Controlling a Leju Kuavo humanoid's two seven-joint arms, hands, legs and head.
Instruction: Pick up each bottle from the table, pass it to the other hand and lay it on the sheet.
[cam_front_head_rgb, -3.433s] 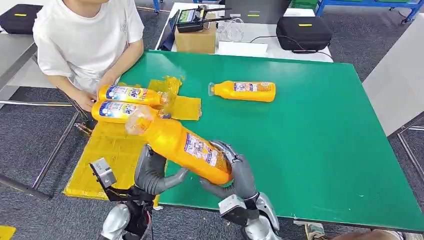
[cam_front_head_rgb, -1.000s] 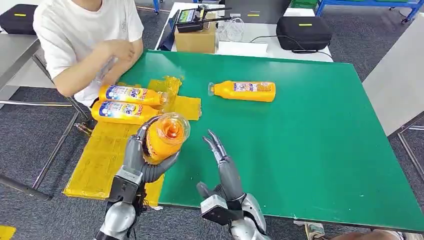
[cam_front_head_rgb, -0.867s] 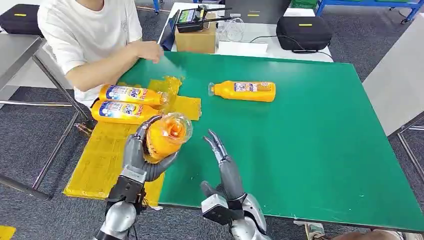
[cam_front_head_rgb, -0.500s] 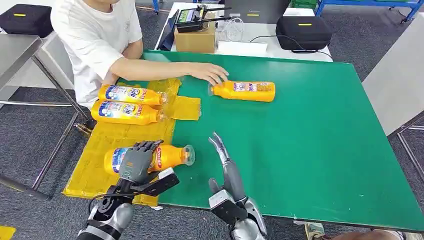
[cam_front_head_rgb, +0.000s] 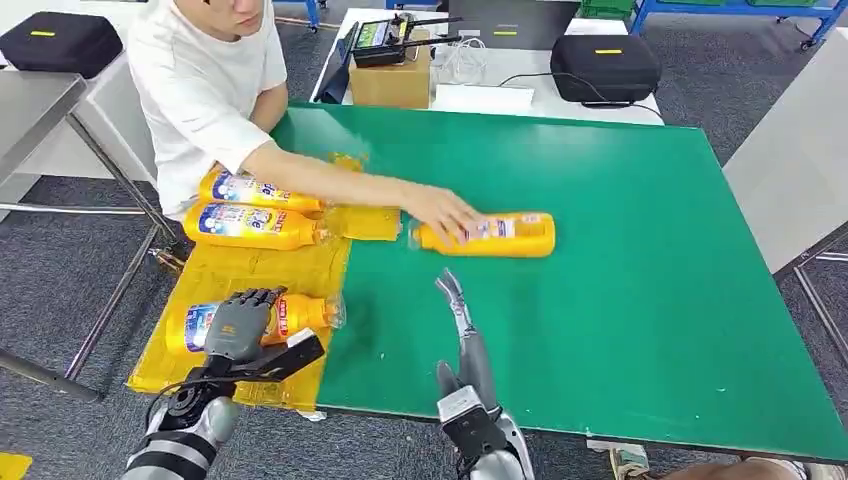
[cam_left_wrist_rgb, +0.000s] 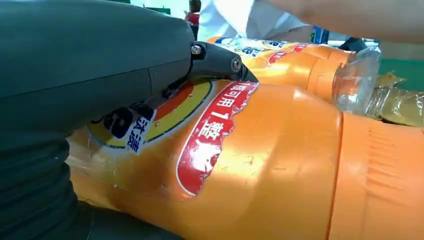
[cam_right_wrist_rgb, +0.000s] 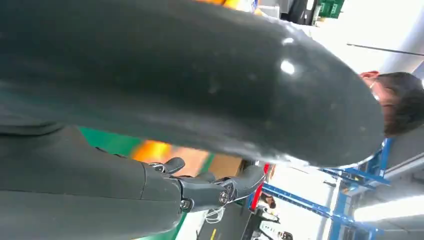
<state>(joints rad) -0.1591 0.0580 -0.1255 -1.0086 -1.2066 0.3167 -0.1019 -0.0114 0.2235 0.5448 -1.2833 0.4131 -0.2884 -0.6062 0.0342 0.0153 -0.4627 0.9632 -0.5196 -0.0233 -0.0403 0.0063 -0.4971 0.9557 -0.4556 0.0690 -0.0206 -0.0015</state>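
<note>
Since approx half a sec ago the left hand (cam_front_head_rgb: 240, 322) has slid the bottle (cam_front_head_rgb: 300, 312) further onto the yellow sheet (cam_front_head_rgb: 250, 270); it now lies flat at the sheet's near edge, cap toward the green table (cam_front_head_rgb: 620, 250), hand still gripping its body. So this one looks as good as placed, just needs letting go.

A person's hand (cam_front_head_rgb: 445, 212) has dragged the last bottle (cam_front_head_rgb: 500, 234) nearer the robot, just beside the sheet's far corner. Prob next pick.

Right hand (cam_front_head_rgb: 462, 330) holds nothing, fingers straight and apart, over the table beside the sheet.

Sheet holds 3: two bottles (cam_front_head_rgb: 250, 225) side by side at its far end, plus the gripped one.
</note>
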